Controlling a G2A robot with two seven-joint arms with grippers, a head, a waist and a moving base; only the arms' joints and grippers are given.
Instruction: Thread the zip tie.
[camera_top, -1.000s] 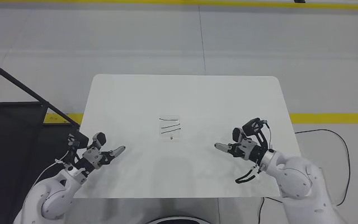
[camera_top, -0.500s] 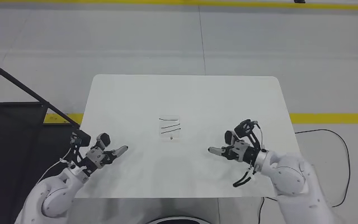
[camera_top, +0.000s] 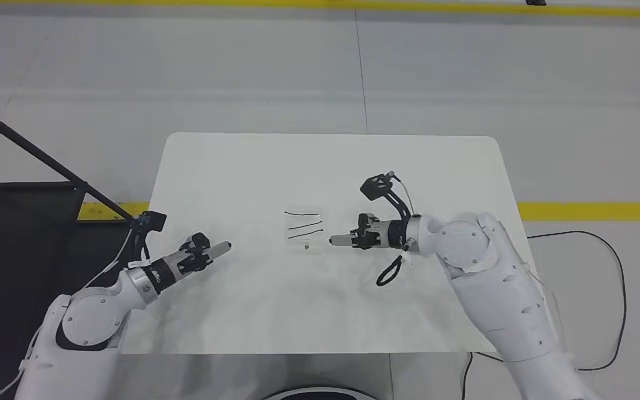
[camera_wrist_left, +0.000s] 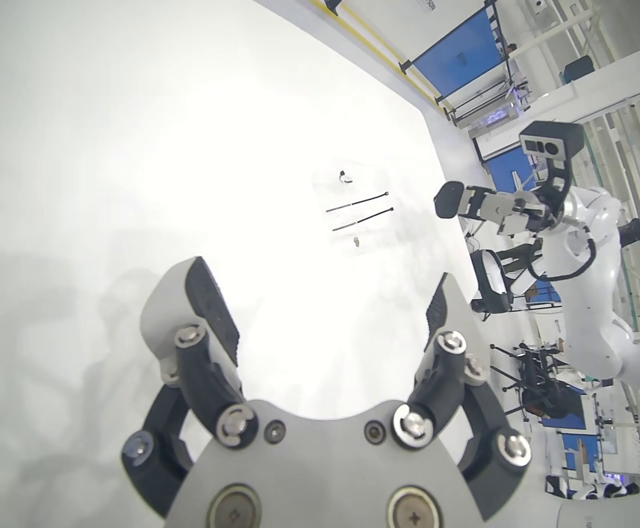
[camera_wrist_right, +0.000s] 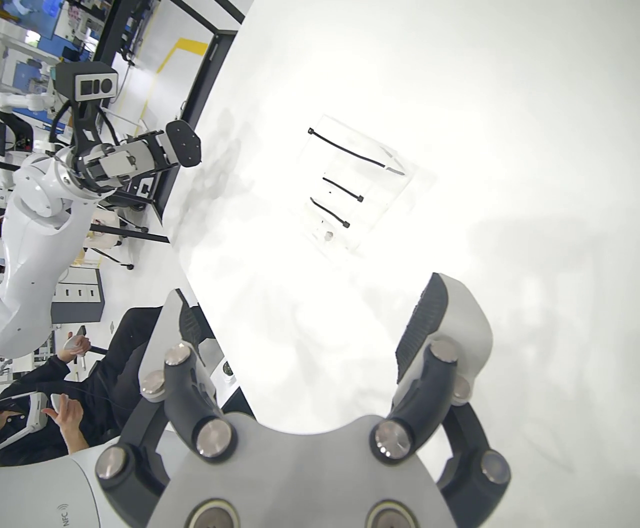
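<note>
Both spread and empty, the right hand (camera_top: 338, 241) is hovering beside the zip ties (camera_top: 305, 233), the left hand (camera_top: 213, 247) farther off.

The left arm is stretched in from the near left corner of the worktop (camera_top: 250, 170), with the forearm laid low. The left claw (camera_top: 216, 247) is pointed toward the middle, its jaws spread wide apart and nothing held between them. The right arm is bent at the elbow and extended further inward. The right claw (camera_top: 338, 241) is likewise held wide and empty, aimed toward the left one.
</note>
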